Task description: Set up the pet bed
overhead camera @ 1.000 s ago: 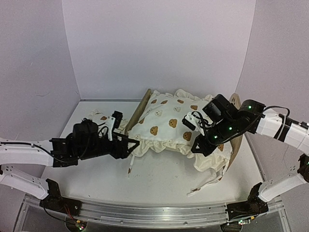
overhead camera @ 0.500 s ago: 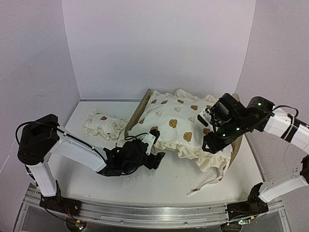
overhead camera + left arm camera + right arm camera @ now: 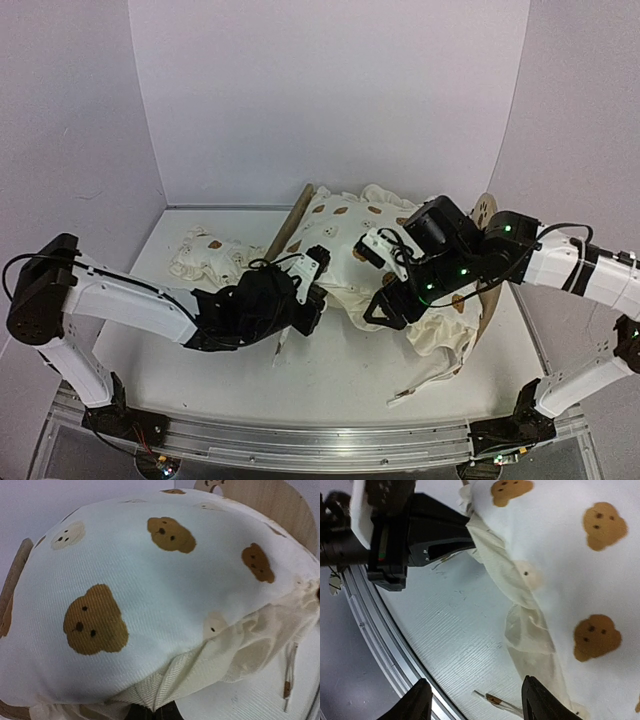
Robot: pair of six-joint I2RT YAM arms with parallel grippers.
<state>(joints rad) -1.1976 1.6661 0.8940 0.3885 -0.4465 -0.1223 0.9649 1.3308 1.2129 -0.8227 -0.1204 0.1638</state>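
Observation:
The pet bed's light-wood frame shows only at a rail on the left and the rounded headboard on the right; the headboard is also at the top of the left wrist view. A big cream bear-print cushion lies draped over it and hides the base. My left gripper is shut on the cushion's ruffled near edge, its jaws pinching the fabric. My right gripper hovers open just right of it, over the table beside the ruffle, holding nothing.
A small bear-print pillow lies on the table to the left of the bed. Loose cushion ties trail on the table. The metal rail runs along the near table edge. Walls close the back and sides.
My left gripper moved up to the cushion's near edge and shut on the ruffle. My right gripper opened and moved slightly left.

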